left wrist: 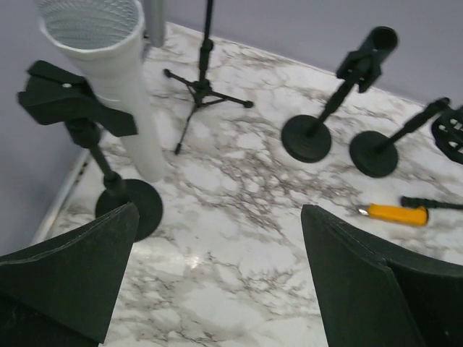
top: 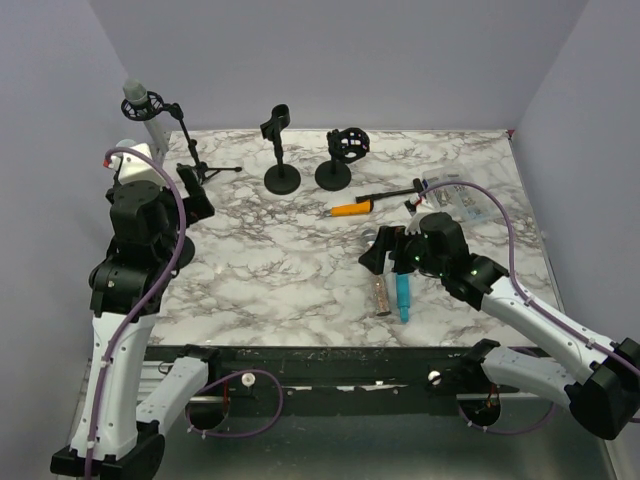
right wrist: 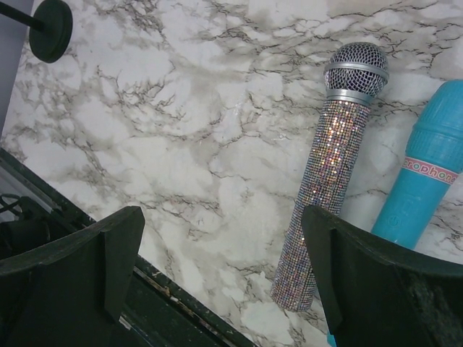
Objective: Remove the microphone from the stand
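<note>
A white microphone (left wrist: 119,108) with a mesh head stands tilted in a black clip (left wrist: 64,100) on a round-based stand (left wrist: 134,206), at the left of the left wrist view. My left gripper (left wrist: 221,215) is open just to the right of that base, above bare marble, and touches nothing. The left arm (top: 150,215) hides most of this stand in the top view. My right gripper (top: 385,250) is open and empty above a glittery microphone (right wrist: 333,166) and a teal one (right wrist: 423,181) that lie on the table.
Another microphone (top: 135,97) sits in a shock mount on a tripod boom stand (top: 200,170) at the far left. Two empty round-based stands (top: 281,178) (top: 335,172) are at the back. An orange-handled tool (top: 352,208) and a clear plastic box (top: 455,195) lie to the right.
</note>
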